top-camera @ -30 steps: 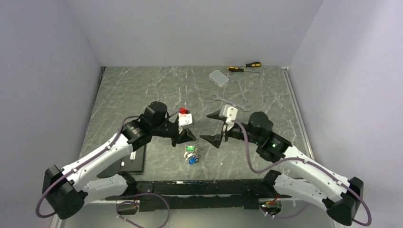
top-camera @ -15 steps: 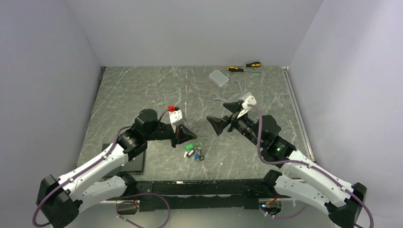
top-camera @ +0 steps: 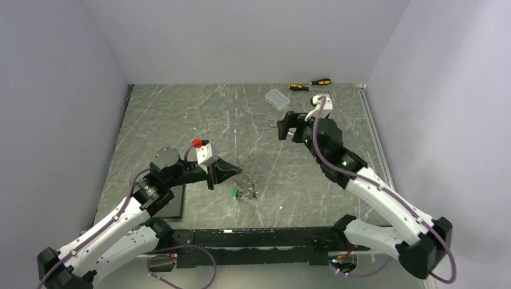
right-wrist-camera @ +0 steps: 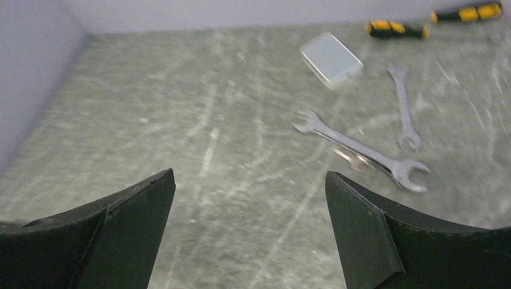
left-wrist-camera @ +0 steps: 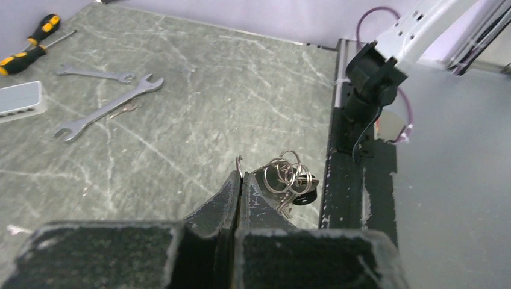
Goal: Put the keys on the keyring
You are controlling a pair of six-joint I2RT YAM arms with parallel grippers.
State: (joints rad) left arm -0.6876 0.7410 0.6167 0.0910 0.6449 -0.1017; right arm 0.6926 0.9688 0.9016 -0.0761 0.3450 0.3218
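My left gripper (top-camera: 237, 173) is shut on the thin wire of the keyring (left-wrist-camera: 240, 164), whose end pokes out between the fingertips (left-wrist-camera: 232, 186). Several small split rings (left-wrist-camera: 289, 173) and keys (left-wrist-camera: 304, 195), one with a black head, hang bunched just right of the tips. From above, the bunch (top-camera: 244, 188) with a green key (top-camera: 234, 192) hangs above the table near the front edge. My right gripper (top-camera: 289, 126) is open and empty at the far right, above the wrenches. One small loose key (left-wrist-camera: 123, 109) lies beside the long wrench (right-wrist-camera: 361, 150).
A second wrench (right-wrist-camera: 405, 108), a white box (top-camera: 277, 97) and two screwdrivers (top-camera: 310, 84) lie at the back right. A black plate (top-camera: 172, 205) sits under the left arm. The black front rail (left-wrist-camera: 349, 180) runs close to the bunch.
My left gripper has risen a little with the keyring and keys. My right gripper has opened fully and swung away to the far right, towards the wrenches.
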